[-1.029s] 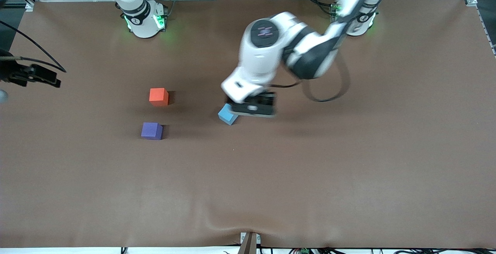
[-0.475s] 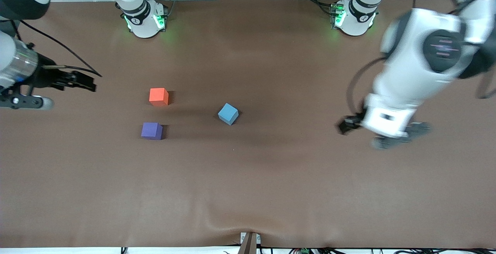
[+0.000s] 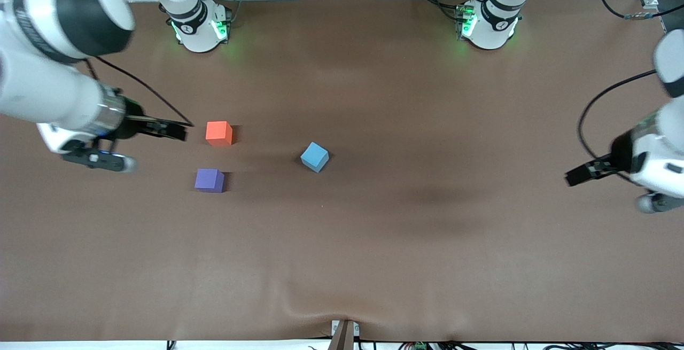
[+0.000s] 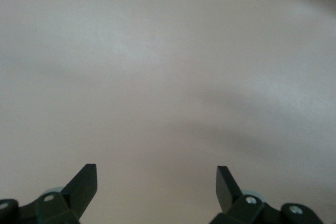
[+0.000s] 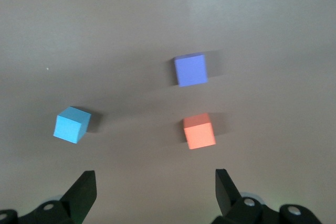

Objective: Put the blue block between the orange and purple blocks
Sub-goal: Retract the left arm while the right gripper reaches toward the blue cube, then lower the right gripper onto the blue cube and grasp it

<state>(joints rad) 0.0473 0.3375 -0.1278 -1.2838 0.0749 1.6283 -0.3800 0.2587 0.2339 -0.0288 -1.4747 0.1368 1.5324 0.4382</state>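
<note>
I see the blue block (image 3: 314, 156) alone mid-table, apart from the orange block (image 3: 219, 133) and purple block (image 3: 209, 180). Right gripper (image 3: 170, 129) wide open, empty, beside orange; left gripper (image 3: 582, 172) open, empty, near table edge.

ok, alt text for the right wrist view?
Three cubes lie apart on the brown table: the blue block alone, the purple block and the orange block paired with a gap between them. The right gripper hovers with jaws open, empty.
</note>
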